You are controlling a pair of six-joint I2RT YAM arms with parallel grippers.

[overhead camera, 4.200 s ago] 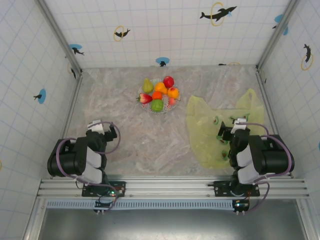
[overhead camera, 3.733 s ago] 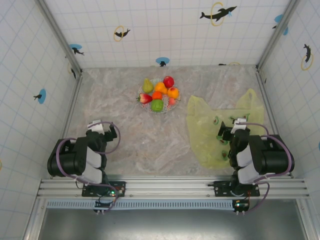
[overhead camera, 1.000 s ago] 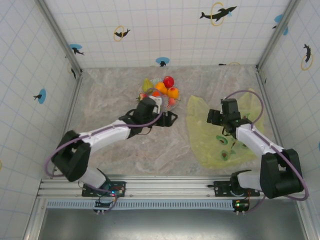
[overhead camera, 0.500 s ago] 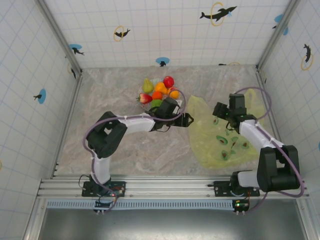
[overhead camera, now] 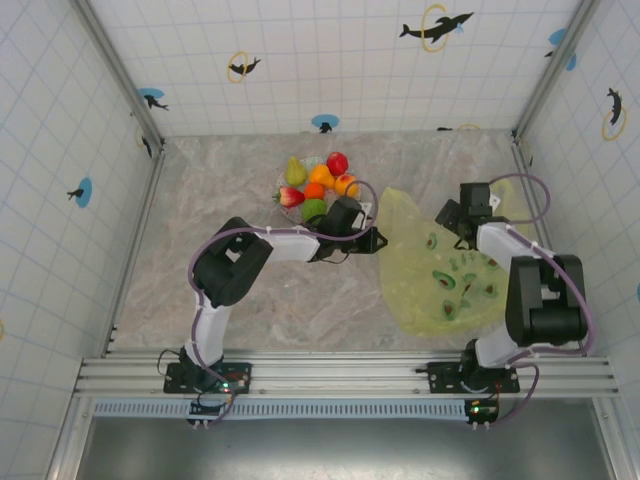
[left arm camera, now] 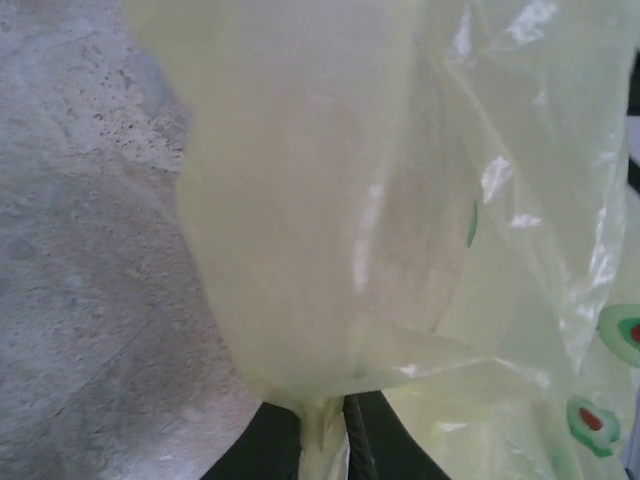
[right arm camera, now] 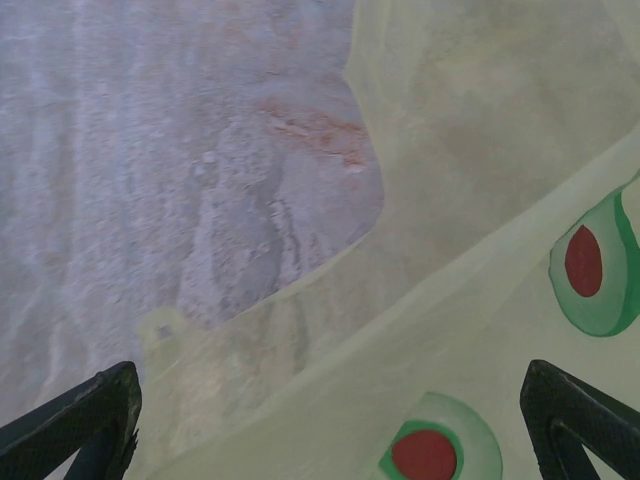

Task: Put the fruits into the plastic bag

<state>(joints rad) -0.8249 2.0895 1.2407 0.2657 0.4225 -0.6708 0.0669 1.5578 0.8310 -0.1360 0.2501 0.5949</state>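
Note:
The fruits lie heaped on a patterned plate point(overhead camera: 312, 160) at the back centre: a pear point(overhead camera: 294, 171), a red apple point(overhead camera: 338, 163), an orange point(overhead camera: 322, 176), a strawberry point(overhead camera: 291, 196) and a green apple point(overhead camera: 313, 208). The plastic bag point(overhead camera: 440, 290), yellow-green with avocado prints, lies to the right of them. My left gripper point(overhead camera: 376, 240) is shut on the bag's left edge; in the left wrist view its black fingers point(left arm camera: 385, 445) pinch a bunched fold of the bag point(left arm camera: 330, 200). My right gripper point(overhead camera: 448, 215) hovers open over the bag's far part, its fingertips point(right arm camera: 80, 420) spread wide above the bag point(right arm camera: 480, 330).
The left arm stretches across the marble table point(overhead camera: 230, 260) just in front of the plate. Tiled walls close in the back and both sides. The bag's right handle loop point(overhead camera: 505, 195) lies near the right wall.
My left gripper has shut on the bag's left edge. My right gripper has moved farther back over the bag and stayed open.

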